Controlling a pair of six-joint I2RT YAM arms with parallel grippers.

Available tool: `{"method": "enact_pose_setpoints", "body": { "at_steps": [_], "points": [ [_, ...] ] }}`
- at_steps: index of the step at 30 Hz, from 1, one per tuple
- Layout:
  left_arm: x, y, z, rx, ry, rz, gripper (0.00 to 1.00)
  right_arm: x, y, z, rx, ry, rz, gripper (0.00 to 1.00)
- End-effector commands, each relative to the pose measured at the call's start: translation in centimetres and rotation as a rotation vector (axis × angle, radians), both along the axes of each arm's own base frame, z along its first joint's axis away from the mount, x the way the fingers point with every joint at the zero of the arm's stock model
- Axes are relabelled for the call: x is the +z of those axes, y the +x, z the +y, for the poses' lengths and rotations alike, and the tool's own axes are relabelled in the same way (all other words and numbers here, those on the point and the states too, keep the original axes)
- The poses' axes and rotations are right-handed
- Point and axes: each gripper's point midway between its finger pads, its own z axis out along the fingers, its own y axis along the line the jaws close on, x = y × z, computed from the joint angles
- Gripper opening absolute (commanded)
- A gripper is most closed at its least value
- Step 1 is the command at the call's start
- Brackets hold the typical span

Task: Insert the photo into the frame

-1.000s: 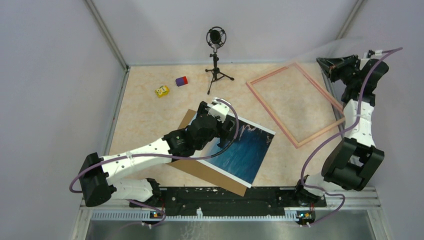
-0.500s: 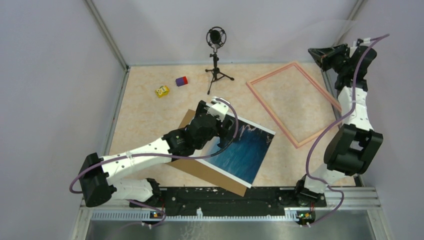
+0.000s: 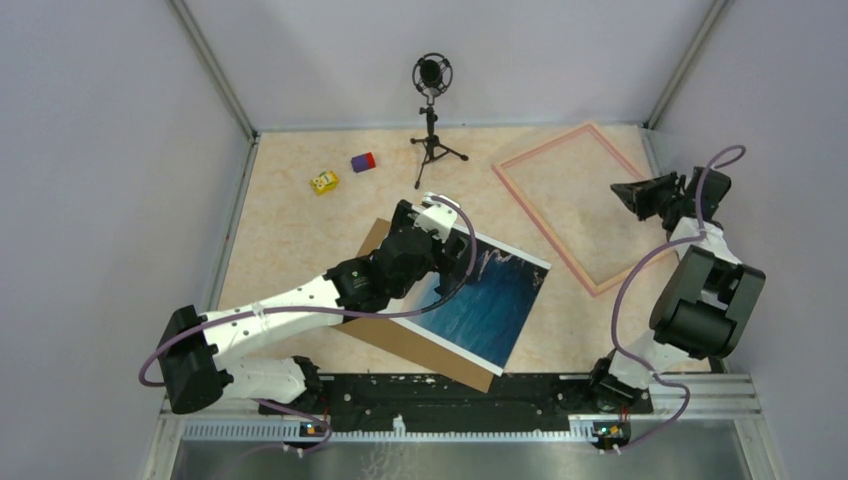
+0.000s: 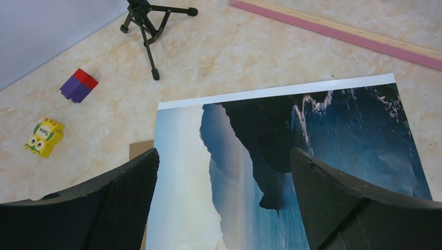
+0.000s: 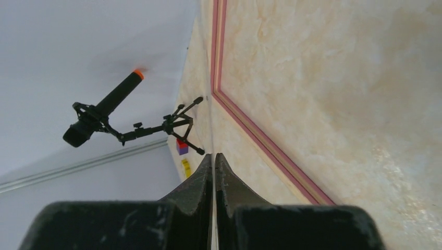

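Frame (image 3: 546,230) of thin pink wood lies flat at the far right of the marbled table (image 3: 290,240), bare tabletop showing inside it, close to but not touching the photo (image 3: 485,305), which rests picture-up at the near centre, askew on a brown backing board (image 3: 430,350). The left gripper (image 4: 224,156) hangs spread wide over the photo's sky-and-cliff end, grasping nothing, while the right gripper (image 5: 213,159) is clenched tight on the edge of a thin clear sheet above the frame's right side. At the far edge stand a microphone tripod (image 3: 432,110), a purple-and-red block (image 3: 363,162) and a small yellow toy (image 3: 323,182).
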Motion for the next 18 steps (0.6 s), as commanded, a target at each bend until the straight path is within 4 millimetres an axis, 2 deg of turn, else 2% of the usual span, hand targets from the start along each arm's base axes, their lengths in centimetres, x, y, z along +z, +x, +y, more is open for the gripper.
{"method": "enact_pose_setpoints", "body": {
  "at_steps": [1, 8, 18],
  "points": [
    [1.3, 0.4, 0.1, 0.015, -0.033, -0.040, 0.99, 2.7, -1.3, -2.2, 0.003, -0.143, -0.107, 0.00],
    [1.0, 0.4, -0.1, 0.010, -0.031, -0.030, 0.99, 0.8, -3.4, -3.3, 0.010, -0.144, -0.070, 0.00],
    [0.9, 0.4, -0.2, 0.007, -0.033, -0.027, 0.99, -0.5, -4.4, -3.5, -0.023, -0.176, -0.074, 0.00]
  ]
}}
